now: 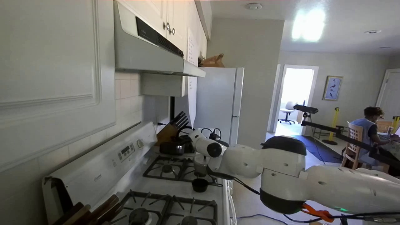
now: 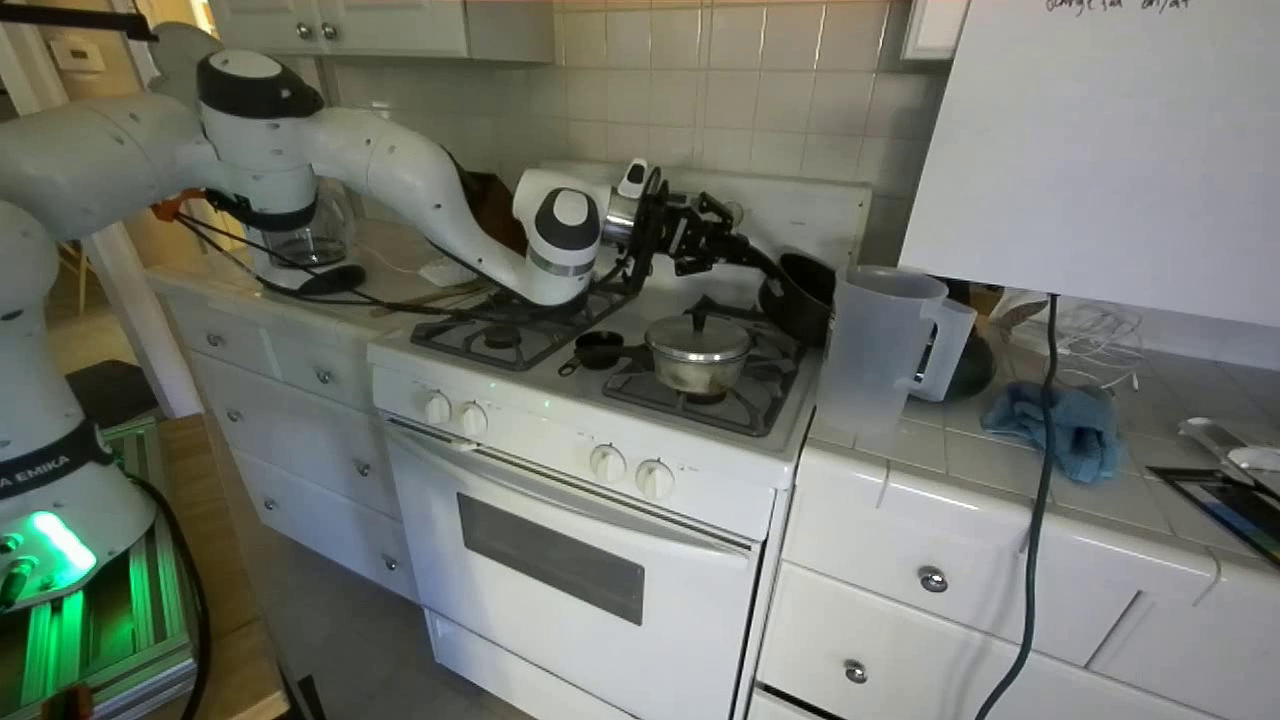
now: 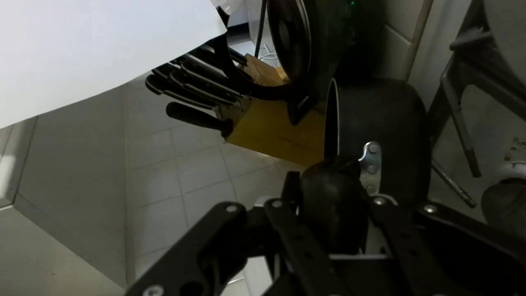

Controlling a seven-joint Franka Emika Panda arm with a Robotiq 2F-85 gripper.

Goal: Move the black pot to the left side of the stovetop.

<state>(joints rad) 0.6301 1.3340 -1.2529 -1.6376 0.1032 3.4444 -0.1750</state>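
A white stovetop carries black burner grates, with a lidded steel pot standing upright on one and a small black pan resting on the white strip between them. On the white tiled counter alongside, a translucent pitcher stands just beside the stovetop, a blue cloth lies crumpled farther along, and a wooden knife block, seen in the wrist view, stands near the stovetop's rear corner.

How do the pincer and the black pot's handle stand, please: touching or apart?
Touching: in the wrist view, the pincer grips the handle, one finger each side.
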